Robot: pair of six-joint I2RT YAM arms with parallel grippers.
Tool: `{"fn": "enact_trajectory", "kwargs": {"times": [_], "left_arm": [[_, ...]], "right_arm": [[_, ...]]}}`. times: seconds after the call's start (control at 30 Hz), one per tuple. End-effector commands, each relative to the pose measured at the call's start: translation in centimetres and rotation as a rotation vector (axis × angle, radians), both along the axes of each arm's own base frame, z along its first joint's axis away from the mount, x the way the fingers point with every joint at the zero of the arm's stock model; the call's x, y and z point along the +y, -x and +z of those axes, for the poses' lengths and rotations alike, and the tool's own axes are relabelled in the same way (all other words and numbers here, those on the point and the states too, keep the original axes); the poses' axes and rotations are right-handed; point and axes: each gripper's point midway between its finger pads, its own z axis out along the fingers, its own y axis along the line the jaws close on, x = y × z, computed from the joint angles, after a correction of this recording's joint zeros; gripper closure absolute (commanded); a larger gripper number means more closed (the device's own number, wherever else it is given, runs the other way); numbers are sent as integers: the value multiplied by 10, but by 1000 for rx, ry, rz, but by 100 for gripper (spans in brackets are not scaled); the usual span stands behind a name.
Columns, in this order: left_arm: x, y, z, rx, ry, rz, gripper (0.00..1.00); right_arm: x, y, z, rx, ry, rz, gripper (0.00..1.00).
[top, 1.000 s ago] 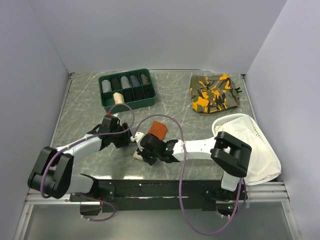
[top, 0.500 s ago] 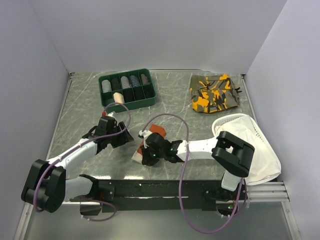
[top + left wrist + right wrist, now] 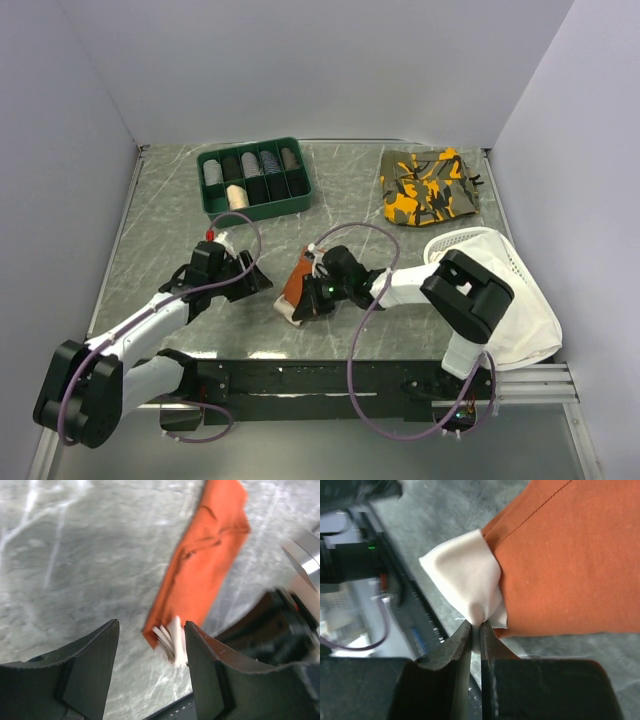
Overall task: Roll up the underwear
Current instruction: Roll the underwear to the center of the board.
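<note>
The right gripper (image 3: 476,626) is clamped on the cream waistband corner of the underwear (image 3: 560,555), a pinch that only its own wrist camera shows. The left gripper (image 3: 152,627) hangs with its fingers spread, empty, just beside the underwear. The top view places the underwear between both grippers, toward the near edge of the marble table (image 3: 160,220).

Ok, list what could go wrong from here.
1. The right fingers pinch only the cream corner of the underwear; pulling may slip it free.
2. The left fingers are open, gripping nothing, so the cloth is unanchored and may drag rather than roll.
</note>
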Motion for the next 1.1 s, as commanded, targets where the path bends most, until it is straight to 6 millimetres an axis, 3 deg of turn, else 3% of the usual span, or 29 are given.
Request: {"fn": "enact_trajectory", "kwargs": {"times": [0.0, 0.33, 0.5, 0.73, 1.07], "left_arm": [[-13, -2, 22, -101, 68, -56, 39], [-28, 18, 20, -134, 94, -146, 40], [-35, 16, 23, -181, 108, -162, 40], [-39, 14, 4, -137, 64, -164, 44], [-43, 4, -12, -110, 40, -143, 41]], "right_arm": [[3, -6, 16, 108, -141, 42, 100], [-6, -22, -5, 234, -136, 51, 100], [-9, -24, -9, 261, -136, 49, 100], [-13, -28, -16, 284, -124, 49, 100], [-13, -29, -15, 268, -114, 71, 99]]}}
